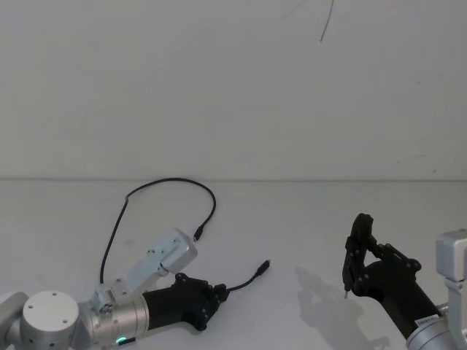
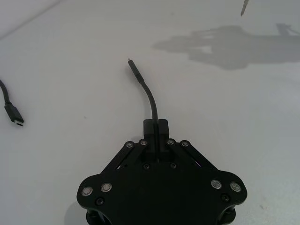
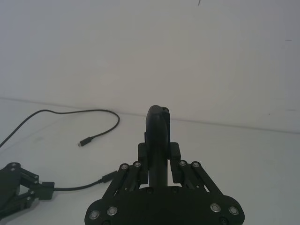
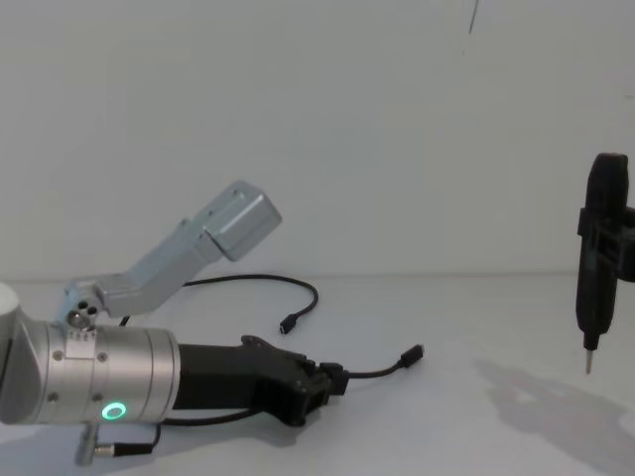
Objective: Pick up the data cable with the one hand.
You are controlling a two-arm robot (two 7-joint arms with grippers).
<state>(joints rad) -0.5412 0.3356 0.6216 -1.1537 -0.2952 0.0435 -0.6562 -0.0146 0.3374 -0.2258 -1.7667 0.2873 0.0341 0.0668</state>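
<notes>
While its thick silver wrist [image 4: 109, 377] lies low over the near left of the table [image 1: 306, 219], green ring [image 4: 116, 411] glowing, the left gripper [image 1: 220, 293] points right with its two black fingers [image 2: 161, 126] pressed together on the data cable [image 1: 175, 181]. A short free stretch of cable leaves the fingertips and curves right and a little farther off, ending in a small plug [image 1: 267, 264] (whether that plug touches the surface I cannot tell).

On the other side of the grip, the cable passes left beneath the arm. It then lies on the table in a wide loop: away along the left, across at the far side, and back nearer to a second plug [image 1: 197, 235]. That plug rests just beside a silver-grey arm link [image 1: 171, 251].

At the near right, well apart from the cable, the right gripper [image 3: 158, 154] is held above the table. Its fingers are clamped on a dark pen-shaped tool [image 4: 598, 258] that stands roughly upright, with its metal tip [image 4: 588, 369] pointing down, clear of the surface. Its shadow [image 4: 541, 397] falls on the table below.

Farthest back stands a plain white wall [image 1: 233, 87].
</notes>
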